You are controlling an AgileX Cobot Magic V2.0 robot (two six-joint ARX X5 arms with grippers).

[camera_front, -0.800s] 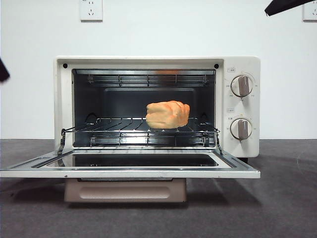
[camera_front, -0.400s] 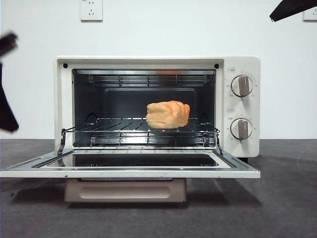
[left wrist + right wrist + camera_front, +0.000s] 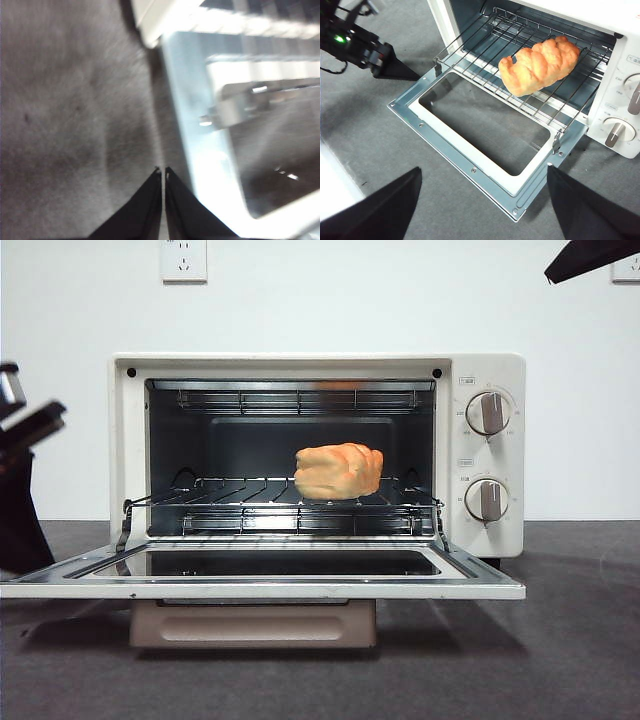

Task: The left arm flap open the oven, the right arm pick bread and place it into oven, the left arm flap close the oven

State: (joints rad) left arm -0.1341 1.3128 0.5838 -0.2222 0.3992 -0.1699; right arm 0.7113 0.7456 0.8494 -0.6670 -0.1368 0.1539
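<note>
The cream-white oven (image 3: 480, 370) stands with its glass door (image 3: 260, 587) flapped down flat. The golden-orange bread (image 3: 338, 471) lies on the wire rack inside, right of the middle; it also shows in the right wrist view (image 3: 540, 65). My left gripper (image 3: 33, 556) is shut and empty, low at the door's left edge, with its tip just off the door frame (image 3: 200, 150). It shows in its own view (image 3: 163, 172) and in the right wrist view (image 3: 412, 76). My right gripper (image 3: 484, 172) is open and empty, high above the door; in the front view only its tip (image 3: 590, 255) shows at the top right.
Two grey-brown knobs (image 3: 488, 413) sit on the oven's right panel. The beige bar handle (image 3: 253, 625) hangs under the open door. The oven stands on a dark grey table (image 3: 580, 640) before a white wall with a socket (image 3: 184, 258).
The left arm has come in from the left edge and down beside the door's left edge. The right arm's tip drew slightly right, then held. The bread and door have not moved.
</note>
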